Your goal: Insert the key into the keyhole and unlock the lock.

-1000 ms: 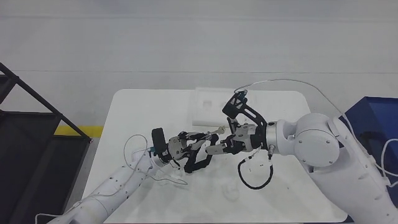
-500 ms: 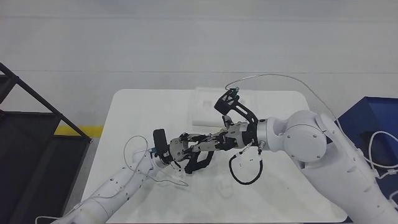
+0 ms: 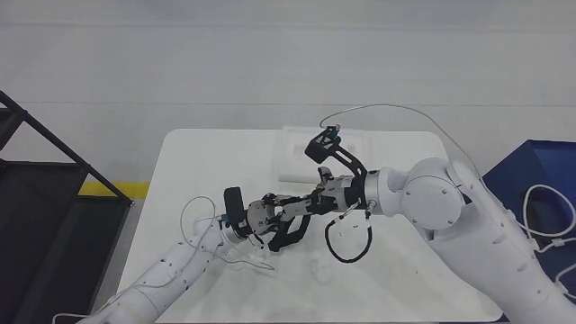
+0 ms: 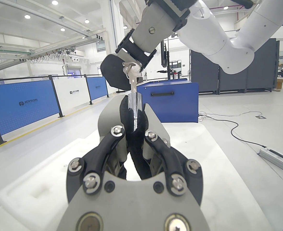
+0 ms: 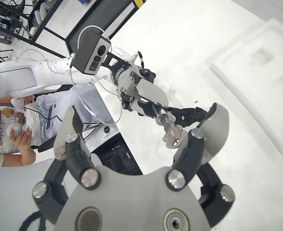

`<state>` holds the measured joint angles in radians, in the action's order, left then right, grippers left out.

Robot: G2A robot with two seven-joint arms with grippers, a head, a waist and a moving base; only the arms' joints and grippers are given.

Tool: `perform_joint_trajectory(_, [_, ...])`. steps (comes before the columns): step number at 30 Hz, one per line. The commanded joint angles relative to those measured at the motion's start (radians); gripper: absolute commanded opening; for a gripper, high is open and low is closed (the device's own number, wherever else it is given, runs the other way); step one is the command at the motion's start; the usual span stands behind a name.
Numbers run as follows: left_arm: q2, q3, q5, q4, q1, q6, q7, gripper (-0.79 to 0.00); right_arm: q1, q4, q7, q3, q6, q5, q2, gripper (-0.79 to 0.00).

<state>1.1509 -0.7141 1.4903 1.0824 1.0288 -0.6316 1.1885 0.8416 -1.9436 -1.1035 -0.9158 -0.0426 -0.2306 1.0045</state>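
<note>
The left pincer (image 4: 134,105) clamps the lock (image 5: 162,118); the key (image 5: 172,137) sits in its keyhole; the right pincer (image 5: 144,111) is spread wide around the key.

A dark logo with lettering stands on the blue barrier panel (image 4: 23,106); a dark one on the white panel (image 4: 70,92) beside it.

Foam tray (image 3: 295,153) on table (image 3: 198,171) far side

You've got a silver key (image 5: 171,137), a lock (image 4: 134,108) that looks chrome, a white table (image 3: 193,180) and a white foam tray (image 5: 240,73).
</note>
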Motion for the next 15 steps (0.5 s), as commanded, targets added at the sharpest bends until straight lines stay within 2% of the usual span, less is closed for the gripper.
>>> perform_joint_trajectory(1, [0.001, -0.001, 0.000, 0.000, 0.000, -0.001, -0.001, -0.785, -0.003, 0.001, -0.010, 0.005, -0.002, -0.002, 0.001, 0.000])
perform_joint_trajectory(15, [0.006, -0.006, -0.002, -0.003, 0.000, -0.006, -0.006, -0.785, -0.019, 0.023, -0.054, 0.013, -0.012, -0.053, 0.004, 0.000])
